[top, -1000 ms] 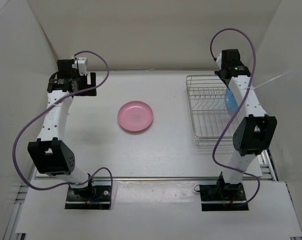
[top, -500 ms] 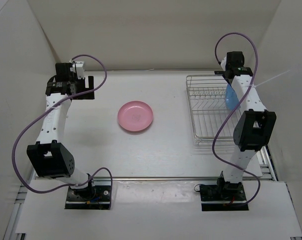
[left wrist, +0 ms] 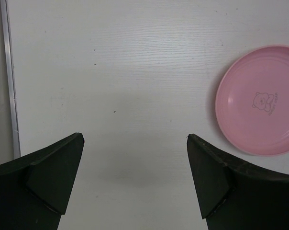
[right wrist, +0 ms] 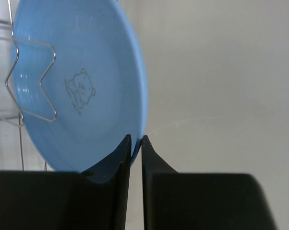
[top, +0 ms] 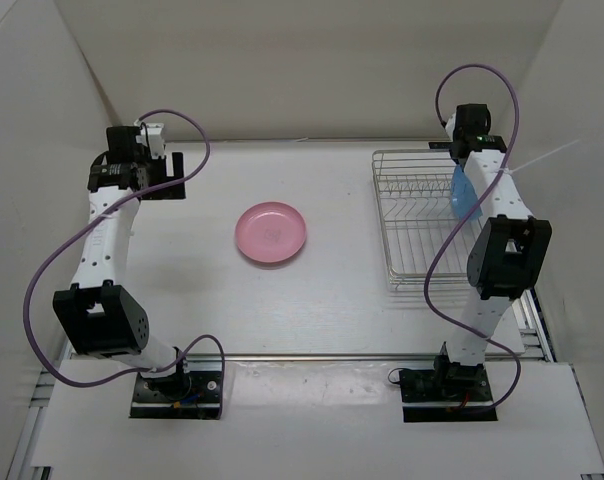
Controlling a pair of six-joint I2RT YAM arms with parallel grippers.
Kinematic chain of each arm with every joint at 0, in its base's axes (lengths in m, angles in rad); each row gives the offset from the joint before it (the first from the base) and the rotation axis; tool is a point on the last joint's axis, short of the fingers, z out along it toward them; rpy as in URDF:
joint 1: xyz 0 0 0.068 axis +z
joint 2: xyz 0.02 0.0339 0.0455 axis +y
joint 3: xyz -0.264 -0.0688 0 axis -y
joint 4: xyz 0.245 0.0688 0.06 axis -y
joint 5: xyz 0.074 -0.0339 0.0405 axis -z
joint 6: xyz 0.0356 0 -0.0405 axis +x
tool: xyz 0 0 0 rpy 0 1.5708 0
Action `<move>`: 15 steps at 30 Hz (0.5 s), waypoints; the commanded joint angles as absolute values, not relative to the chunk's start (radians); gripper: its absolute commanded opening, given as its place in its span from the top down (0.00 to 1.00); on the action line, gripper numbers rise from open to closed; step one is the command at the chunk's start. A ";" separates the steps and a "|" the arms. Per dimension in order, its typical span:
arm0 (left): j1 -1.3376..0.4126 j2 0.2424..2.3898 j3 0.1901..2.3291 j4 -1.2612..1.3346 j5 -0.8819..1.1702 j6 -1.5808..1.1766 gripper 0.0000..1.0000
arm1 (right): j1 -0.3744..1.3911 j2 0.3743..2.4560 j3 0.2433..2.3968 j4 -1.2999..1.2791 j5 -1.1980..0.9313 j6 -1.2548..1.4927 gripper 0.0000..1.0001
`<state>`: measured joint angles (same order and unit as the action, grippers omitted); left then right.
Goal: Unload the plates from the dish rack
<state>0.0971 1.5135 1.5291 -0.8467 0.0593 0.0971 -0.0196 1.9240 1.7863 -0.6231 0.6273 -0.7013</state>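
Note:
The light blue plate [right wrist: 77, 86] stands on edge in the silver wire dish rack [top: 414, 215], at its right side [top: 462, 195]. My right gripper [right wrist: 135, 140] is shut on the blue plate's rim, one finger on each face. A rack wire [right wrist: 32, 81] crosses in front of the plate. The pink plate [top: 270, 232] lies flat on the table left of the rack; it also shows at the right of the left wrist view [left wrist: 259, 98]. My left gripper [left wrist: 135, 139] hangs open over bare table, left of the pink plate, with nothing between its fingers.
White walls enclose the table at the back and on both sides. The right wall stands close behind the blue plate [right wrist: 221, 72]. A metal strip [left wrist: 8, 76] runs along the table's left edge. Purple cables loop over both arms.
My right gripper's fingers have closed onto the blue plate's rim. The left arm has drawn slightly further to the left and toward the front. Neither plate has moved.

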 commanded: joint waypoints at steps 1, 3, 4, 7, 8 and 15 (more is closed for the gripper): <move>0.115 1.463 1.537 -0.854 0.075 0.100 0.00 | -0.023 1.908 1.819 -0.618 0.647 -0.673 0.91; 0.115 1.463 1.528 -0.854 0.084 0.100 0.00 | -0.023 1.908 1.829 -0.618 0.661 -0.660 0.96; 0.115 1.463 1.528 -0.854 0.084 0.100 0.00 | -0.014 1.917 1.839 -0.618 0.672 -0.649 1.00; 0.126 1.463 1.528 -0.854 0.094 0.100 0.00 | -0.005 1.917 1.852 -0.629 0.706 -0.640 1.00; 0.126 1.463 1.528 -0.854 0.094 0.091 0.00 | -0.005 1.917 1.861 -0.629 0.716 -0.631 1.00; 0.137 1.454 1.519 -0.854 0.104 0.091 0.00 | 0.028 1.917 1.904 -0.638 0.795 -0.612 1.00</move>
